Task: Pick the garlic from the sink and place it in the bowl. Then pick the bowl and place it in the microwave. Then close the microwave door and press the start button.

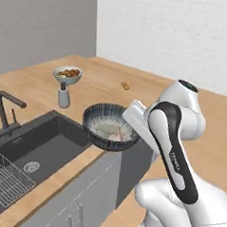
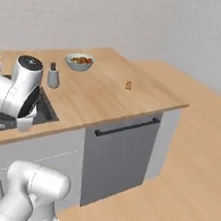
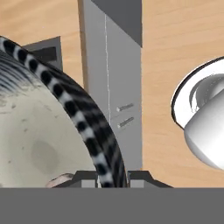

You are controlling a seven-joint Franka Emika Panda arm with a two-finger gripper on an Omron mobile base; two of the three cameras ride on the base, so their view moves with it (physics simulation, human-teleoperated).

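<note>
The bowl was held in the air over the counter edge, the garlic lying inside it. It looked rigid, glazed and probably slippery, with loose contents, so its ribbed rim seemed the best hold. The end effector straddled that rim, one finger inside, one outside, pinching it.

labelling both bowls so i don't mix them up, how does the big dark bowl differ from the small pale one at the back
The dark ribbed bowl is wider than the small pale bowl. The dark bowl has a striped dark outside and speckled whitish inside; the pale bowl is light all over. The dark bowl holds the garlic; the pale bowl holds orange-brown food. The dark bowl is held in the air over the counter's front edge, with the gripper astride its rim; the pale bowl stands farther back. Both are upright.
</note>
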